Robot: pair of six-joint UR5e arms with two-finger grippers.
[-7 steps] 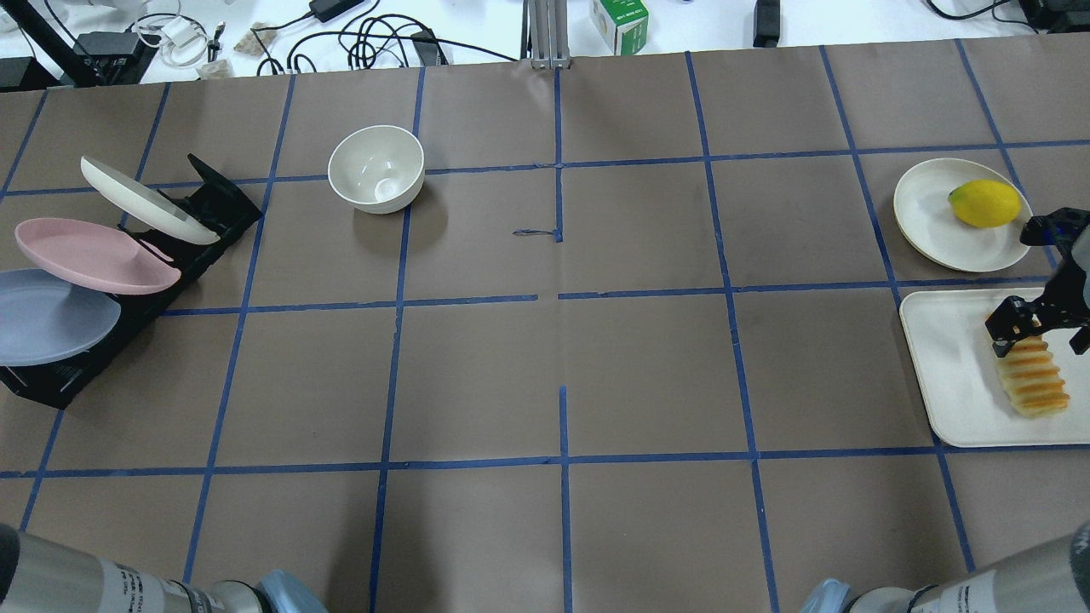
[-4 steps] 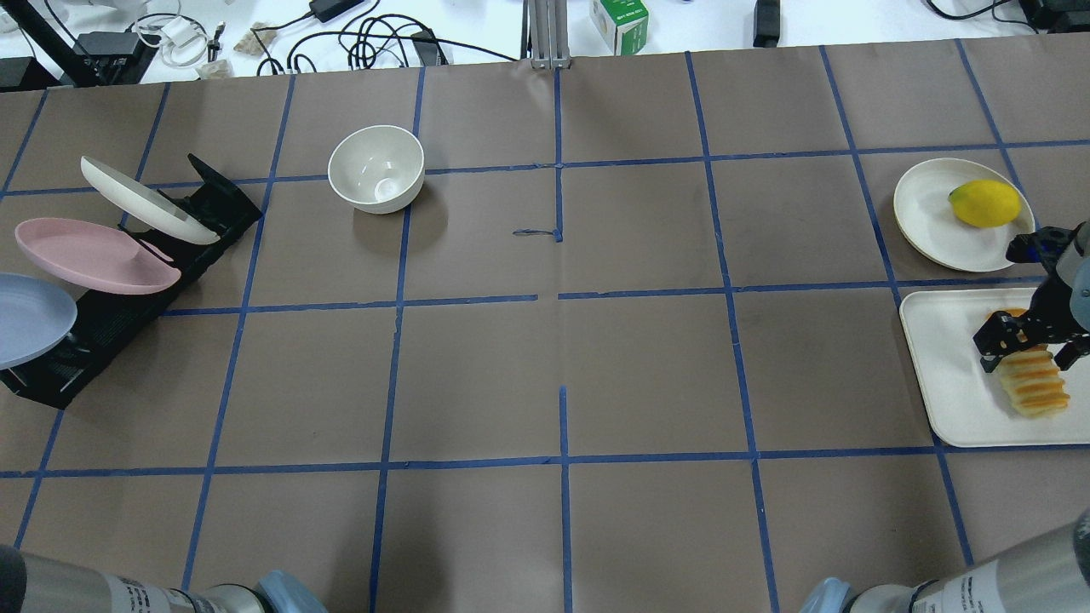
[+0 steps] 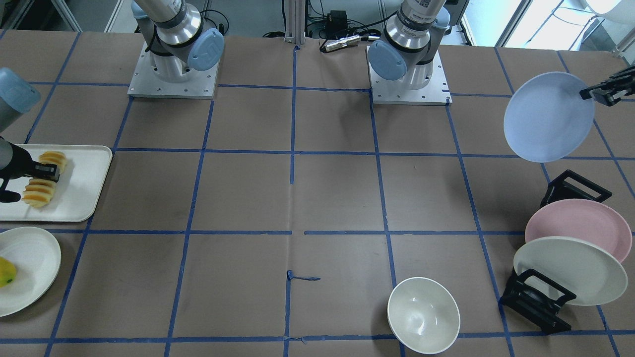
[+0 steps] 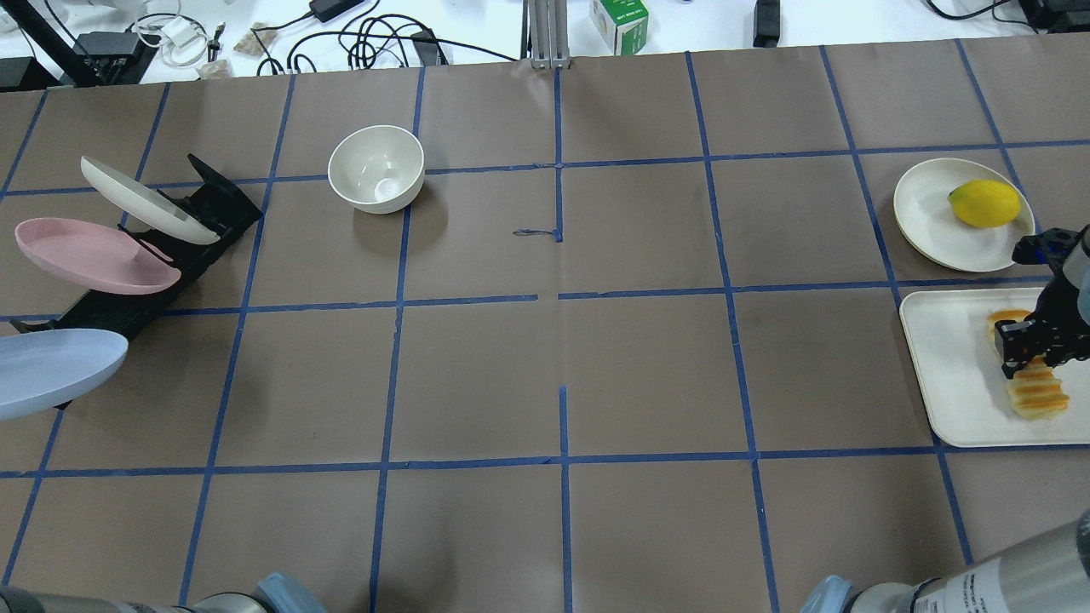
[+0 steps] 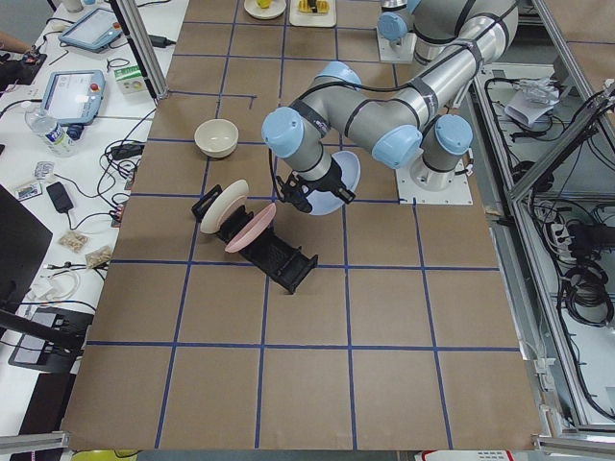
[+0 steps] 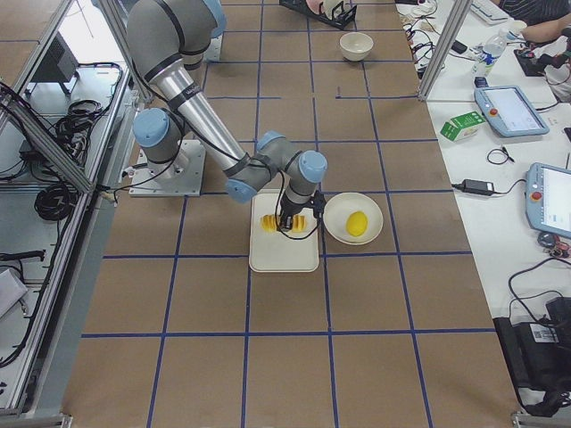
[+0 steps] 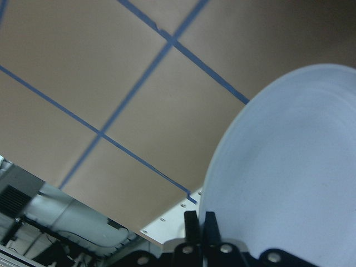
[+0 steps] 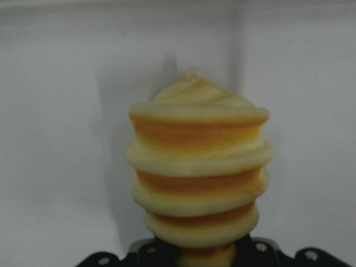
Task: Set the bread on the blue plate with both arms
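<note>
My left gripper (image 3: pixel 603 91) is shut on the rim of the blue plate (image 3: pixel 548 116) and holds it in the air, clear of the black rack. The plate also shows at the left edge of the overhead view (image 4: pixel 51 370) and in the left wrist view (image 7: pixel 289 178). The bread (image 4: pixel 1035 390) lies on the white tray (image 4: pixel 949 375) at the far right. My right gripper (image 4: pixel 1035 345) straddles its middle and is closing on it. In the right wrist view the bread (image 8: pixel 200 172) narrows toward the jaws.
A black rack (image 4: pixel 128 311) at the left holds a pink plate (image 4: pixel 94 255) and a cream plate (image 4: pixel 145 200). A white bowl (image 4: pixel 376 168) stands at the back left. A cream plate (image 4: pixel 928 213) with a yellow fruit (image 4: pixel 983 203) sits behind the tray.
My left gripper has pulled the blue plate out of the rack and toward the robot's side. My right gripper has moved from the bread's far end to its middle and is closing on it.
</note>
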